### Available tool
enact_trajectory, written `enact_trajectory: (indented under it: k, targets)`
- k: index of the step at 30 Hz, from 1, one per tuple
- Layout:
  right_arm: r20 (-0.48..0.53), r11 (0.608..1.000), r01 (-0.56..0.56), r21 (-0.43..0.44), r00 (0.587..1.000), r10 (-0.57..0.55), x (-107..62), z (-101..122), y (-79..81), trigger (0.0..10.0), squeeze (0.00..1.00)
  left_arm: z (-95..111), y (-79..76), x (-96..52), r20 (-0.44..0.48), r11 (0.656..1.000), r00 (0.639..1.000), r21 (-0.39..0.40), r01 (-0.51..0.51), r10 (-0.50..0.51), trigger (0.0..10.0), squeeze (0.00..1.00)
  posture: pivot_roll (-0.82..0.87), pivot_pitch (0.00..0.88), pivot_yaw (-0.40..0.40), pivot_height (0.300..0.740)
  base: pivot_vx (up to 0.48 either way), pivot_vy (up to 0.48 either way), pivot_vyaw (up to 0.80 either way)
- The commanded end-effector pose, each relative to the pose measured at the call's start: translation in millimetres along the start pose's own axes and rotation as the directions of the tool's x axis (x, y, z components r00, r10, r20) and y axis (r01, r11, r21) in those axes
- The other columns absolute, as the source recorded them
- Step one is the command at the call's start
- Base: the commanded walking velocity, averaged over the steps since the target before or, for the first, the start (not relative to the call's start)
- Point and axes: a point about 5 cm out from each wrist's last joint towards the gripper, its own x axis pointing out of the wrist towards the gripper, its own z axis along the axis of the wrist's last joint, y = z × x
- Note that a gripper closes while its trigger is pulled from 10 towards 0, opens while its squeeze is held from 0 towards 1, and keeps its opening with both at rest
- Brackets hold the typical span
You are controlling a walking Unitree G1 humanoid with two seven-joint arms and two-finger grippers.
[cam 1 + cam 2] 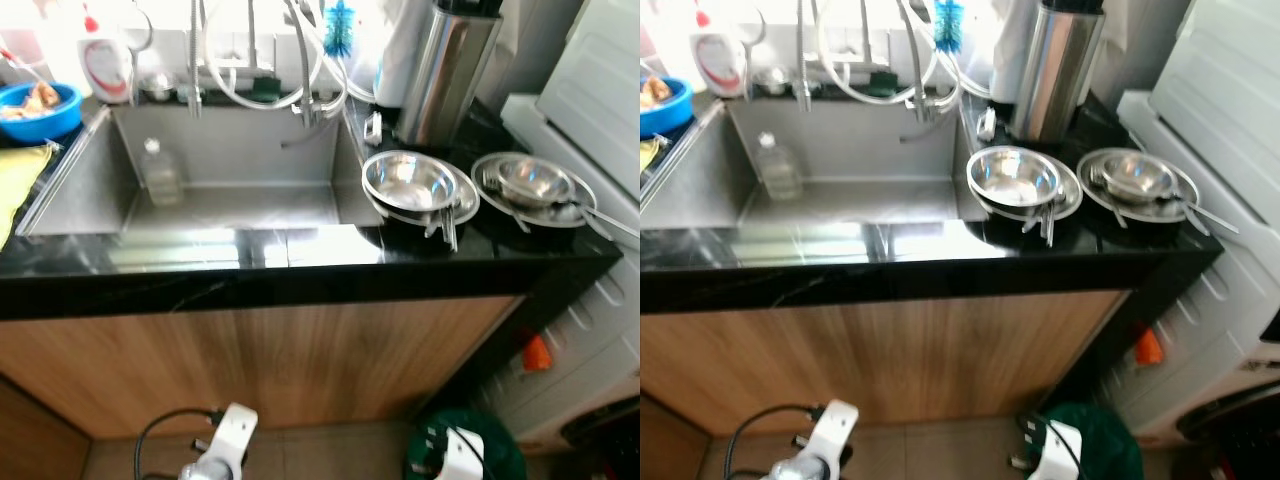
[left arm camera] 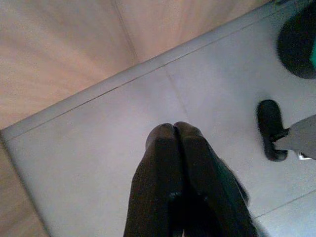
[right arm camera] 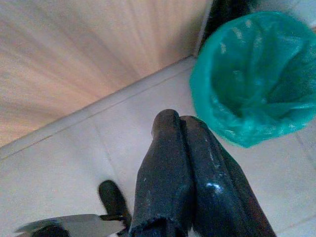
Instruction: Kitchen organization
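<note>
Two sets of steel dishes stand on the black counter right of the sink (image 1: 235, 165): a steel bowl on a plate (image 1: 408, 183) with utensils, and a second steel bowl on a plate (image 1: 535, 185) with spoons further right. A clear plastic bottle (image 1: 160, 172) stands inside the sink. Both arms hang low in front of the wooden cabinet. My left gripper (image 2: 174, 129) is shut and points at the pale floor tiles. My right gripper (image 3: 178, 119) is also shut, hanging beside a green-lined bin (image 3: 254, 79).
A tall steel canister (image 1: 447, 70) stands behind the bowls. A blue bowl (image 1: 38, 108) with food and a white soap bottle (image 1: 103, 60) sit at the back left. A white appliance (image 1: 590, 90) flanks the counter on the right. The green bin (image 1: 465, 450) stands on the floor.
</note>
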Motion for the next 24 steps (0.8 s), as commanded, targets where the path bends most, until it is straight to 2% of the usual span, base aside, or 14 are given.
enact_trajectory:
  k: [1, 12, 24]
  targets:
    - [0.01, 1.0, 0.001, 0.008, 1.0, -0.001, 0.6, 2.7, 0.6, 10.0, 0.0, -8.6, -1.1, -1.2, -0.03, 1.0, 1.0, -0.011, 0.001, -0.002, 10.0, 0.0, 0.07, 0.015, -0.047, 0.74, 0.0, 0.345, 0.0]
    - [0.013, 1.0, 0.001, 0.011, 1.0, -0.001, 0.7, 2.9, 0.9, 10.0, 0.0, -8.3, -0.8, -1.2, -0.028, 1.0, 1.0, -0.014, 0.0, 0.0, 10.0, 0.0, 0.07, 0.014, -0.047, 0.74, 0.0, 0.291, 0.0]
    - [0.021, 1.0, 0.003, 0.016, 1.0, -0.003, 0.7, 3.8, 0.8, 10.0, 0.0, -6.6, -0.7, -1.1, -0.013, 1.0, 1.0, -0.011, -0.002, 0.002, 10.0, 0.0, 0.07, 0.023, -0.046, 0.74, 0.0, 0.0, 0.0]
